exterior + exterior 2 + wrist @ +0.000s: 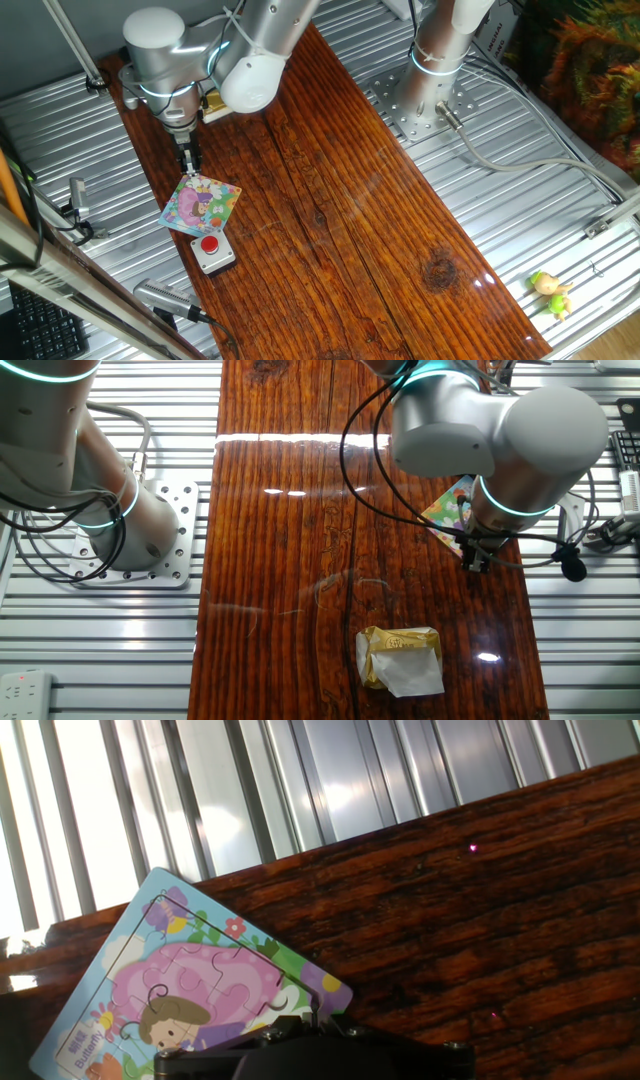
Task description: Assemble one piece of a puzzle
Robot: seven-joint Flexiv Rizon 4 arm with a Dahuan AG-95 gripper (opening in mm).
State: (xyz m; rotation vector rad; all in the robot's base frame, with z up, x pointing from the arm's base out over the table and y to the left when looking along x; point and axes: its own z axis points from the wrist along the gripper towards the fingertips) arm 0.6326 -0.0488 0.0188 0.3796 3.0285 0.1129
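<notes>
The puzzle (201, 203) is a small square board with a pastel cartoon picture, lying on the dark wooden table near its left edge. It also shows in the other fixed view (450, 508), partly hidden by the arm, and in the hand view (185, 985). My gripper (190, 170) points straight down over the puzzle's far edge. Its fingers stand close together with no gap visible, and the tips are at or just above the board. In the hand view the gripper (314, 1012) covers the puzzle's lower right part. I see no loose piece.
A grey box with a red button (212, 250) sits just in front of the puzzle. A yellow-and-white pack of tissues lies on the wood further along. A second arm's base (430, 90) stands on the metal surface, and a small toy (550, 292) lies at the near right.
</notes>
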